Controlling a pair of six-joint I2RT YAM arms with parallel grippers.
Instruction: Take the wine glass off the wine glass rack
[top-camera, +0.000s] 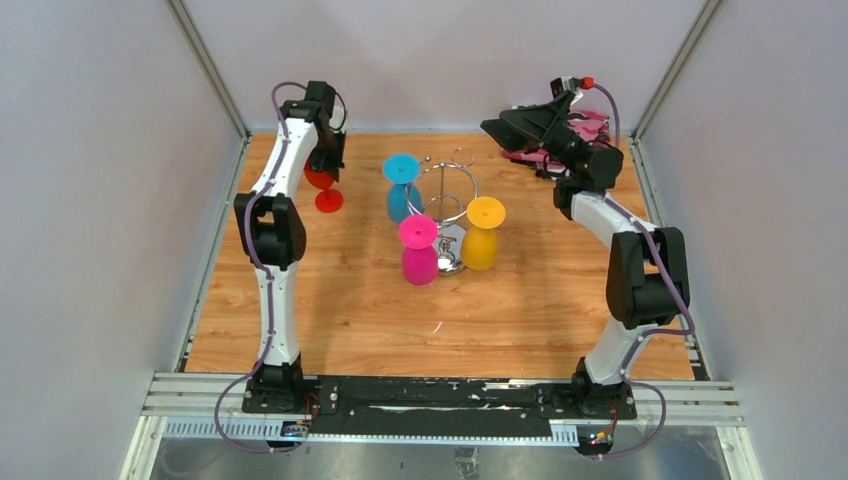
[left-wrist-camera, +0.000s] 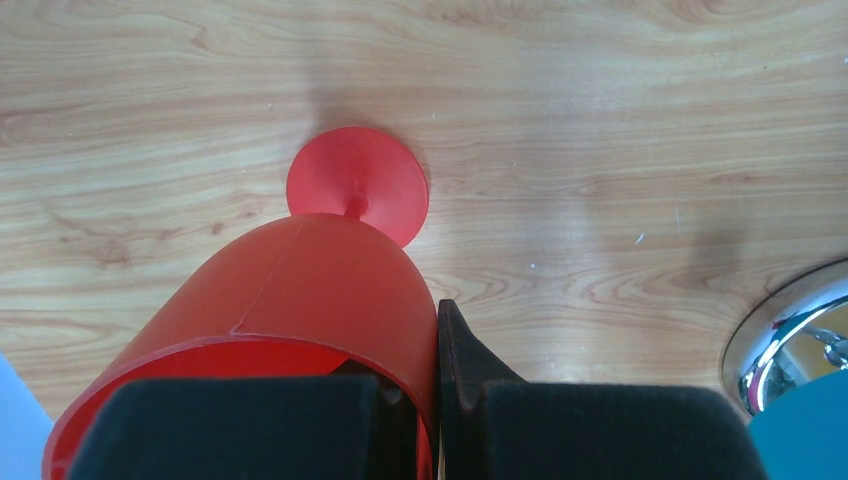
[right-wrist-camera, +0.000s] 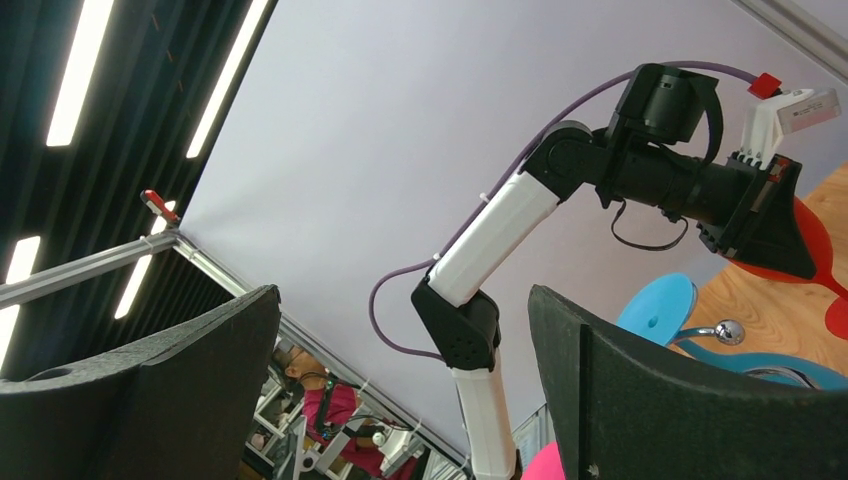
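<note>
We see the left end effector (left-wrist-camera: 425, 390) clamped on the rim of the red wine glass (left-wrist-camera: 310, 290), left of the rack (top-camera: 452, 245) and clear of it. The right end effector (right-wrist-camera: 403, 300) is raised, fingers apart.

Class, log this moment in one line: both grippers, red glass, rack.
left gripper: shut on red glass | red glass: off rack | right gripper: open, raised | rack: blue glass, pink glass, yellow glass hanging
</note>
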